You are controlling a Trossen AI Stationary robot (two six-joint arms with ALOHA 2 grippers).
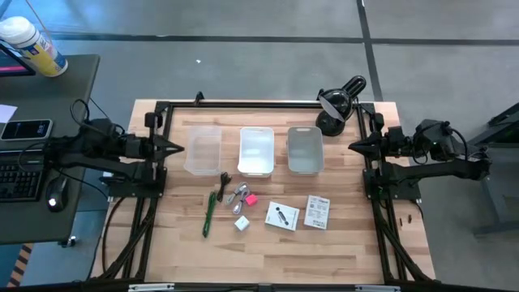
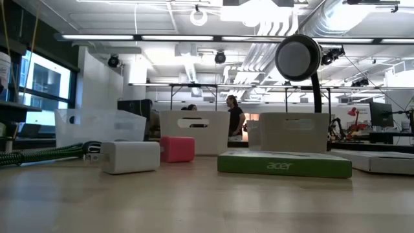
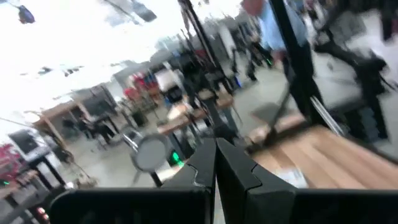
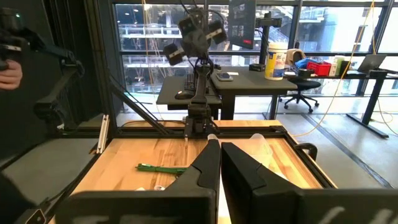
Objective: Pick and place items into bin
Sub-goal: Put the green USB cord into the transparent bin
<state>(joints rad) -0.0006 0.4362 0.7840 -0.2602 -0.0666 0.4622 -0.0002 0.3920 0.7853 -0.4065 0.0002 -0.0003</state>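
1. So, the left gripper (image 1: 177, 148) sits at the table's left edge, just left of the clear bin (image 1: 203, 150), fingers pressed together and holding nothing.
2. Three bins stand in a row at the back: the clear bin, the white bin (image 1: 257, 151) in the middle, then the grey bin (image 1: 305, 150). All look empty from above.
3. The items lie loose in front of the white bin: green cable (image 1: 209, 214) farthest left, black cable (image 1: 224, 183) and silvery metal piece (image 1: 238, 195) beside it, tiny pink piece (image 1: 250, 199) and small white cube (image 1: 242, 222) just right of those.
4. Right of the cube are two white printed boxes (image 1: 282, 215), in front of the grey bin.
5. A black desk lamp (image 1: 336, 104) stands behind the grey bin.
6. The right gripper (image 1: 355, 147) waits at the right edge, just right of the grey bin, fingers together too, empty.
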